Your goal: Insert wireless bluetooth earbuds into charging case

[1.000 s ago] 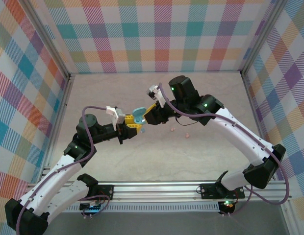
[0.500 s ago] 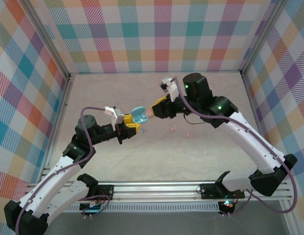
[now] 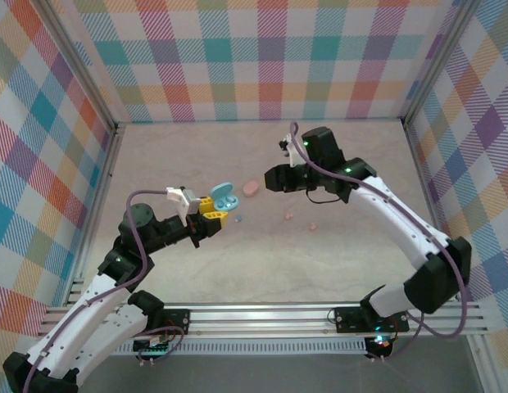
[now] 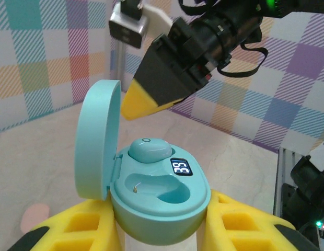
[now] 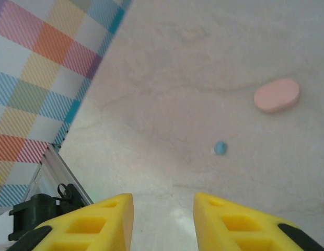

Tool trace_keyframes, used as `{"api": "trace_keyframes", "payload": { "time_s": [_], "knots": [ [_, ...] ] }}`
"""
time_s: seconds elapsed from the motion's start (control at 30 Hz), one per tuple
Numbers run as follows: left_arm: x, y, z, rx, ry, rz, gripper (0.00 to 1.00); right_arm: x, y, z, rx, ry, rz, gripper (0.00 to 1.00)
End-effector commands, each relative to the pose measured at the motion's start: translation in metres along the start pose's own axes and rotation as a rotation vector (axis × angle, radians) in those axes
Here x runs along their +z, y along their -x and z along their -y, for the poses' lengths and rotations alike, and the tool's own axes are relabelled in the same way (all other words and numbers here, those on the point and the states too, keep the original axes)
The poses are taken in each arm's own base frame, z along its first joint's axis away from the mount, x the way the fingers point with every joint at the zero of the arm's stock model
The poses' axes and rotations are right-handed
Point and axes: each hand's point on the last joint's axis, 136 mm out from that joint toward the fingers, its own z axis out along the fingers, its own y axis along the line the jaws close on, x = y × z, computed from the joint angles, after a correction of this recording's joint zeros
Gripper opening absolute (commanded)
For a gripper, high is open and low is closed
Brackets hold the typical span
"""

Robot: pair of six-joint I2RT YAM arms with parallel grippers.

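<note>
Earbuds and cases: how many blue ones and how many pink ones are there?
blue case: 1
pink case: 1
blue earbuds: 2, a loose one and a seated one
pink earbuds: 2
Total: 6

The right gripper backs off the open blue case, ending well apart from it, nearer the far edge of the table. The left gripper, carrying that case, shifts slightly toward the left edge. The pink case is now uncovered between the 2 grippers
</note>
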Motion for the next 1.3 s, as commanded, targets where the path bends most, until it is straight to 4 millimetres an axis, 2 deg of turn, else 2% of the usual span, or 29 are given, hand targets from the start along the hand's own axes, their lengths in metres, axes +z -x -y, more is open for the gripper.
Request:
{"api": "trace_keyframes", "payload": {
  "time_s": [0.0,0.13,0.23,0.43,0.57,0.7,0.8,0.9,1.0,1.27],
  "knots": [
    [-0.002,-0.017,-0.005,-0.007,0.036,-0.027,0.21,0.028,-0.012,0.011,0.092,0.022,-0.072,0.36],
    [-0.006,-0.031,-0.010,-0.028,0.073,-0.037,0.21,0.061,-0.028,0.038,0.168,-0.038,-0.163,0.35],
    [-0.011,-0.040,-0.019,-0.036,0.136,-0.052,0.21,0.084,-0.037,0.051,0.207,-0.054,-0.227,0.34],
    [-0.021,-0.049,-0.031,-0.062,0.229,-0.071,0.22,0.124,-0.056,0.066,0.206,-0.132,-0.321,0.33],
    [-0.025,-0.049,-0.031,-0.070,0.243,-0.082,0.22,0.148,-0.067,0.073,0.171,-0.202,-0.379,0.33],
    [-0.030,-0.046,-0.031,-0.062,0.258,-0.074,0.22,0.170,-0.072,0.074,0.164,-0.201,-0.412,0.32],
    [-0.032,-0.045,-0.032,-0.058,0.264,-0.068,0.22,0.183,-0.072,0.073,0.138,-0.215,-0.426,0.32],
    [-0.032,-0.045,-0.032,-0.062,0.265,-0.068,0.22,0.191,-0.073,0.081,0.101,-0.298,-0.455,0.32],
    [-0.033,-0.044,-0.031,-0.060,0.264,-0.071,0.22,0.195,-0.075,0.085,0.082,-0.347,-0.467,0.32],
    [-0.036,-0.041,-0.029,-0.056,0.263,-0.064,0.22,0.201,-0.086,0.081,0.097,-0.324,-0.488,0.32]
  ]
}}
